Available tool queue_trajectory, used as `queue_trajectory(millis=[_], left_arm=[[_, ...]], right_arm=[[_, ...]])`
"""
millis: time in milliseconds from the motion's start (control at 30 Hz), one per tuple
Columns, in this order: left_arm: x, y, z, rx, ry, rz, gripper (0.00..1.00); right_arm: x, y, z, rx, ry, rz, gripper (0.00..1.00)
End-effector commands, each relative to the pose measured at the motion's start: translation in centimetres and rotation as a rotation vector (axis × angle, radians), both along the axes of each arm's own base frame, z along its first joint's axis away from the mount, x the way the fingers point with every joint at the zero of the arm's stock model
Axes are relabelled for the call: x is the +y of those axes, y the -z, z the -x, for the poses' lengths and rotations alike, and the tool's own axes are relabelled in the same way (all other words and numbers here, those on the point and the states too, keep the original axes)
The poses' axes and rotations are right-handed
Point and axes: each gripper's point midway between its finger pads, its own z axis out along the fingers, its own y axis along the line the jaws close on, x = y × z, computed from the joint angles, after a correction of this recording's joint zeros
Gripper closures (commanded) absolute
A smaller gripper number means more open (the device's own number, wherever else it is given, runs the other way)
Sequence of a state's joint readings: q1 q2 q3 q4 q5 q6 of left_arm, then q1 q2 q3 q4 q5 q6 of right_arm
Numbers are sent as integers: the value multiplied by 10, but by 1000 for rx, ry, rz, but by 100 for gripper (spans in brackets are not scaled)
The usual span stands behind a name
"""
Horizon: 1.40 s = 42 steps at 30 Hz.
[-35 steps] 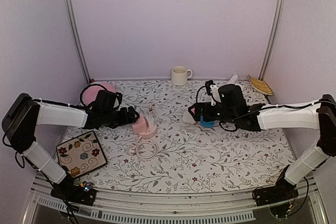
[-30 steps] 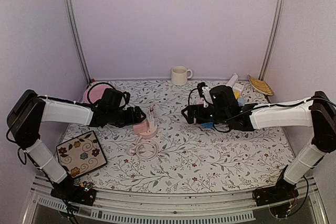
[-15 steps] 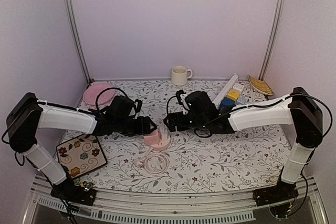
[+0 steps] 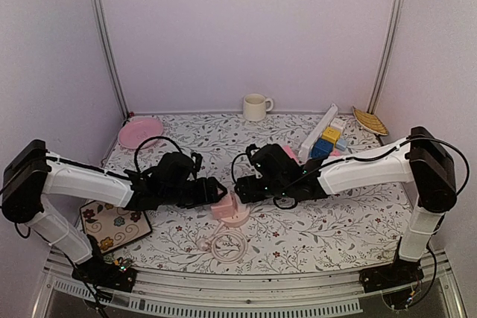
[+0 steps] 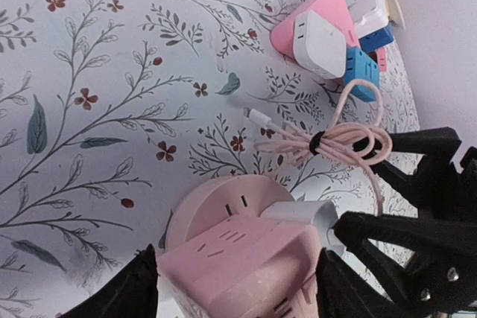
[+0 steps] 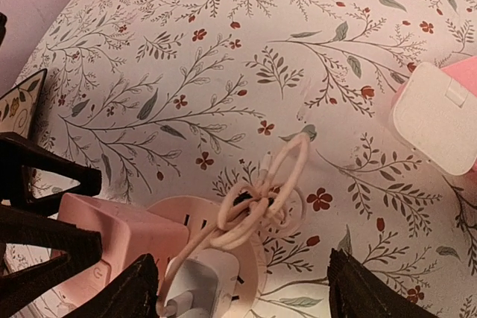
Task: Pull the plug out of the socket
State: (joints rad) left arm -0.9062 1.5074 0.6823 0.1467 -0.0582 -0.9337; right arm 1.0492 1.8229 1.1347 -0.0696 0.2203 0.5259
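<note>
The pink socket (image 5: 246, 266) is a block on a round pink base (image 5: 216, 210), and it fills the gap between my left gripper's (image 5: 237, 294) fingers, which press on both its sides. A white plug (image 6: 212, 281) sits in the base beside the block. Its pale pink cable (image 6: 268, 195) is tied in a bundle that is up in the air above the table. My right gripper (image 6: 250, 296) straddles the plug with its jaws wide apart and a clear gap on the right side. From above, the socket (image 4: 228, 211) lies between the left gripper (image 4: 212, 193) and the right gripper (image 4: 241, 187).
A cable coil (image 4: 226, 245) lies just in front of the socket. A pink-and-white adapter (image 5: 317, 31) and blue blocks (image 4: 326, 144) lie behind the right arm. A mug (image 4: 256, 106), a pink plate (image 4: 140, 132), a floral tile (image 4: 113, 221) and a yellow dish (image 4: 370, 121) stand around the edges.
The left gripper has dragged the socket towards the near middle of the table. The right arm has swung left over to it, and its jaws have narrowed around the plug.
</note>
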Motion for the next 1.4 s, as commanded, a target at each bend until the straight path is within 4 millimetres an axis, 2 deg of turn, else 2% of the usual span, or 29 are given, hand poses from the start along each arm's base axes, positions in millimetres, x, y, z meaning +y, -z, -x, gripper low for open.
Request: queue_trajectory(millis=[0,133,200,533,1067,1367], left_arm=[[12,-15,-3,-41,-65,2,27],[17,-20,-1,-57,-65,-10,27],[17,-19,1,-54,-57,-6,28],[19,-15,4,-66,-29,-25,33],[24,-36,0,-175,74,-67,29],[27,-9,13,-98,117,-58,30]], right_arm=[[5,-14,11,-25,27,31,22],[5,-4,19,-17,24,82,25],[12,-9,18,-17,27,77,28],[13,5,18,6,52,121,41],[30,28,29,40,-5,176,53],[28,34,38,46,-12,204,55]])
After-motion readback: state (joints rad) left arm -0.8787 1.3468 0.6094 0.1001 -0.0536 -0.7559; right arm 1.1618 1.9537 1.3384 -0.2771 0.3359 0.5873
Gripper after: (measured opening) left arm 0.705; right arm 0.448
